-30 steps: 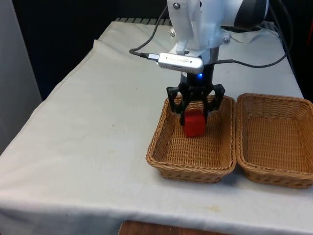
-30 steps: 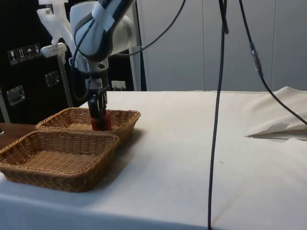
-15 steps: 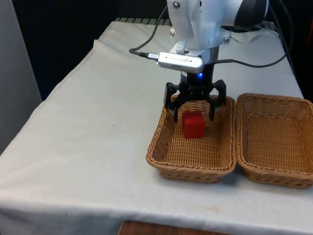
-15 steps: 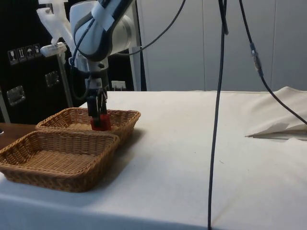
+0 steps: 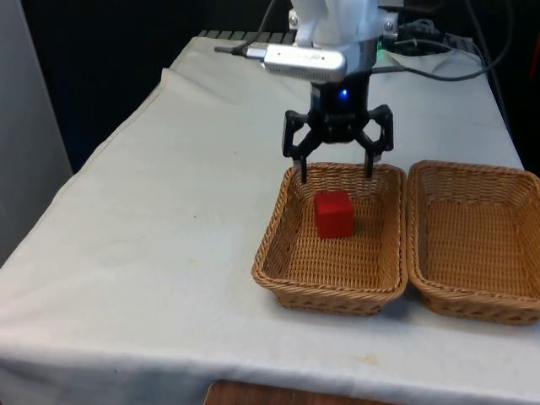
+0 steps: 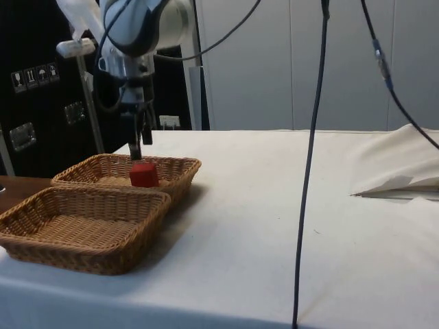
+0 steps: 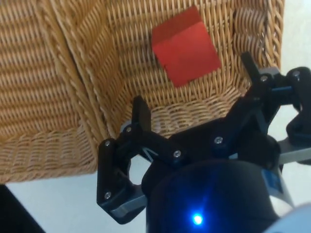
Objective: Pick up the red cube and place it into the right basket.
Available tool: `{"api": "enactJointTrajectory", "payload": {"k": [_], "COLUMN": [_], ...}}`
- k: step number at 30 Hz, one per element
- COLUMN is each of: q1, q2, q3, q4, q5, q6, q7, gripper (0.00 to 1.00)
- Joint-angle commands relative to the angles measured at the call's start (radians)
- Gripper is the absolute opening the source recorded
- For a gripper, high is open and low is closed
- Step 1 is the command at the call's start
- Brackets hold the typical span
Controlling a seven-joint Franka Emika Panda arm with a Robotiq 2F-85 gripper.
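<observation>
The red cube [image 5: 334, 214] lies on the floor of the wicker basket [image 5: 325, 295] that stands at the front view's left of the pair, near its far wall. My gripper [image 5: 336, 173] hangs open above the cube, its fingertips about level with the basket's far rim and clear of the cube. From the side, the cube [image 6: 144, 175] sits in the farther basket [image 6: 175, 164] with the gripper [image 6: 140, 140] just above it. Seen from the wrist, the cube [image 7: 184, 46] rests beyond the gripper [image 7: 194, 82] on the basket's weave [image 7: 58, 73], and nothing is between the spread fingers.
A second wicker basket [image 5: 472, 304] stands directly beside the first, at the front view's right, with nothing in it; in the side view it is the nearer basket [image 6: 89, 240]. A black cable [image 6: 305, 205] hangs down in the side view.
The gripper has opened and let go of the cube, then risen straight up. The cube stays on the floor of the basket.
</observation>
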Motion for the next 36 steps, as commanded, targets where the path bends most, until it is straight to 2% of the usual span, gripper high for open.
{"api": "enactJointTrajectory", "payload": {"k": [1,7,8,9,10,17,18,19,28,29,30,36], "q1": [0.007,0.010,0.002,0.010,0.011,0.011,0.003,0.011,0.013,0.005,0.013,0.015], "q2": [-0.014,-0.067,-0.060,-0.076,-0.084,-0.146,-0.134,-0.154,-0.229,-0.219,-0.236,-0.289], "q3": [-0.009,-0.013,-0.004,-0.013,-0.014,-0.013,-0.005,-0.012,-0.012,-0.005,-0.011,-0.011], "q4": [-0.008,-0.027,-0.019,-0.030,-0.033,-0.063,-0.053,-0.067,-0.114,-0.105,-0.119,-0.169], "q5": [-0.008,-0.015,-0.005,-0.016,-0.017,-0.030,-0.019,-0.033,-0.049,-0.037,-0.051,-0.061], "q6": [-0.006,-0.038,-0.037,-0.043,-0.047,-0.074,-0.072,-0.077,-0.099,-0.100,-0.100,-0.100], "q7": [0.013,0.038,0.027,0.042,0.046,0.075,0.061,0.079,0.112,0.099,0.115,0.133], "gripper": [1.00,1.00,1.00,1.00,1.00,1.00,1.00,1.00,1.00,1.00,1.00,1.00]}}
